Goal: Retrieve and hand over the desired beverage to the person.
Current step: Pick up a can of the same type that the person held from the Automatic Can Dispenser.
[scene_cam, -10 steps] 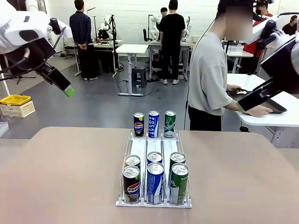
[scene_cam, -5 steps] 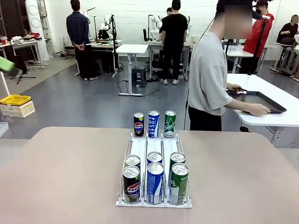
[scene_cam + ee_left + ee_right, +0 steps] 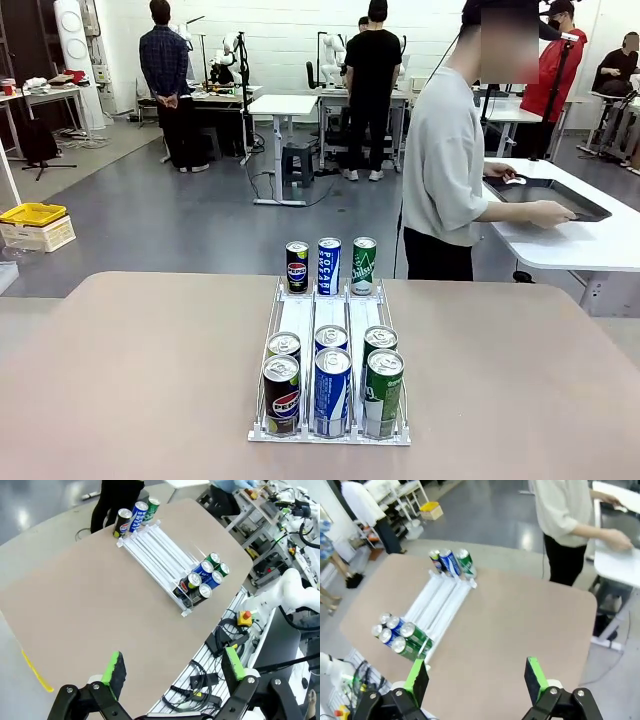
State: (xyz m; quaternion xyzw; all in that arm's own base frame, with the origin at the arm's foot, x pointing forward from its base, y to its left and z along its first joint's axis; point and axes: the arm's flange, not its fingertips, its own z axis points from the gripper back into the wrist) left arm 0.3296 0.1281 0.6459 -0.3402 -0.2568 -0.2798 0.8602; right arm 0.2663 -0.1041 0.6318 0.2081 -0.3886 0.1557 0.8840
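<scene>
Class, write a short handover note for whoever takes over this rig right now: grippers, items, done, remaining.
Left gripper: open, empty, high above the table.
Right gripper: open, empty, also high.
Rack mid-table: six cans at its near end, three cans at its far end.
Person beyond the far edge, side-on, hands at a tray on another table.
Done: no can picked.
Left: choose the wanted can, grasp it, hand it over.

Left tool (image 3: 173, 655), right tool (image 3: 476, 664); jaws wide
</scene>
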